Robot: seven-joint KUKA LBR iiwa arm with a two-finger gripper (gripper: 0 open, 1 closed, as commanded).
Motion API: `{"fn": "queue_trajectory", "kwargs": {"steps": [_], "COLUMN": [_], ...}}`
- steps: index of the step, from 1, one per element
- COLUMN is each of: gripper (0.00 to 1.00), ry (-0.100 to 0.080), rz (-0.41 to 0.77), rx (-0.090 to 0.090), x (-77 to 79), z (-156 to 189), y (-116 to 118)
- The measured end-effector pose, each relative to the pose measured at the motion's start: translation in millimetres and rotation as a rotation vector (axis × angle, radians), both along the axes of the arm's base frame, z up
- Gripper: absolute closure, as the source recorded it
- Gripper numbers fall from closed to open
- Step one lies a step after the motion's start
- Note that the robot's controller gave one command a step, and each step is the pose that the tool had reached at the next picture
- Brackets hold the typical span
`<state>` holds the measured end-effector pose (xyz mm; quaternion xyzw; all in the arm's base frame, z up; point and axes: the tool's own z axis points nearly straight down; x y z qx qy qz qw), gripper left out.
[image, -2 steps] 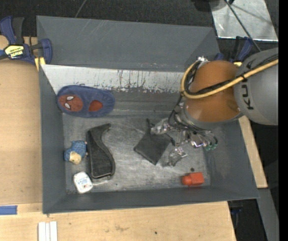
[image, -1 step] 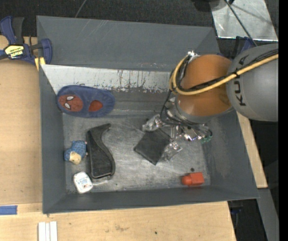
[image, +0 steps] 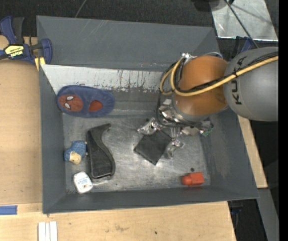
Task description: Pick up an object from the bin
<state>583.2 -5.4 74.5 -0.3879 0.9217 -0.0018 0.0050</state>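
Observation:
My gripper [image: 160,137] hangs low over the right middle of the bin, open, its metal fingers spread. One fingertip [image: 145,129] is at the upper left and the other at the right of a flat black square pad [image: 150,149]. The pad lies on the bin floor just below and between them, tilted like a diamond, and I cannot tell whether the fingers touch it. A small red-orange block [image: 192,179] lies near the front right corner.
A blue slipper with a red spider face [image: 85,101] rests against the back left wall. A curved black insole-like piece [image: 99,152], a small blue toy figure [image: 76,152] and a small white tub [image: 83,182] lie at the left front. The orange-covered wrist overhangs the right side.

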Motion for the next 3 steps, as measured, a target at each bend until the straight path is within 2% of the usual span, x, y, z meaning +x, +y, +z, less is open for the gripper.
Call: {"fn": "queue_trajectory", "kwargs": {"steps": [1, 2, 3], "gripper": [0.00, 1.00, 1.00], "ry": [0.001, -0.008, 0.001], "rz": [-0.004, -0.005, -0.008], "rx": [0.000, 0.005, 0.000], "x": [2.2, 5.3, 8.0], "z": [2, 6, 58], "y": [0, 2, 2]}}
